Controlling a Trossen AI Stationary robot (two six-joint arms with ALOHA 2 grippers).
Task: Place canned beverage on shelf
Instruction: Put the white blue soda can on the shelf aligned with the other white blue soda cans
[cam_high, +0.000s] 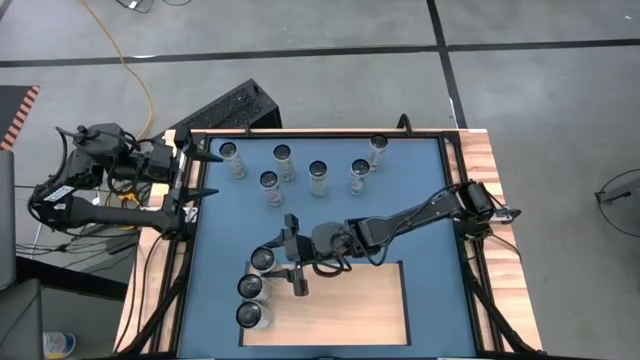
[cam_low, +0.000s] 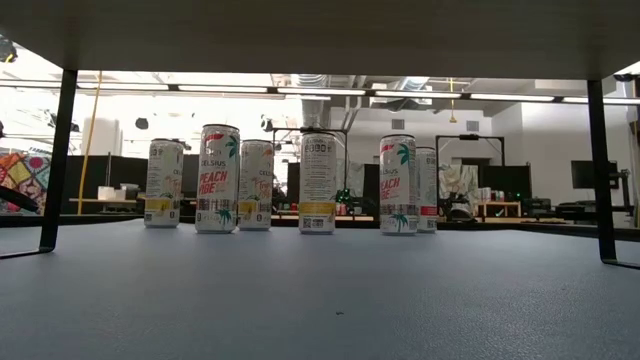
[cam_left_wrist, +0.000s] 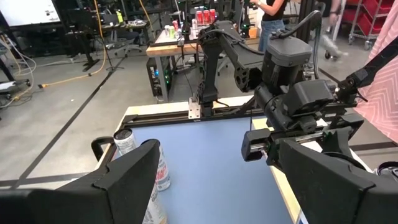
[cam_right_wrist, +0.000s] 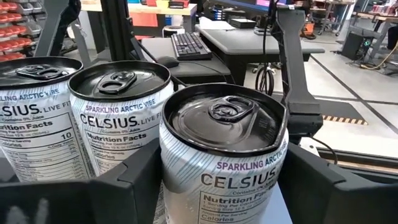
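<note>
Right gripper (cam_high: 283, 263) sits at the left end of the flat pale wood-grain shelf panel (cam_high: 350, 300), its dark fingers (cam_right_wrist: 323, 186) either side of a white slim Celsius can with a black pull-tab lid (cam_right_wrist: 224, 155). In the right wrist view the fingers stand at the can's sides; cannot tell if any pad is touching. That can stands upright at the head of a row, with two matching white Celsius cans (cam_right_wrist: 118, 118) just beside it along the shelf's left edge. Beyond, on the blue table surface (cam_high: 420, 190), six more upright white cans (cam_high: 318, 178) stand loosely grouped near the far side, apart from each other. Left gripper (cam_high: 205, 175) waits off the table's far-left corner, fingers spread, holding nothing, near the leftmost of those cans.
</note>
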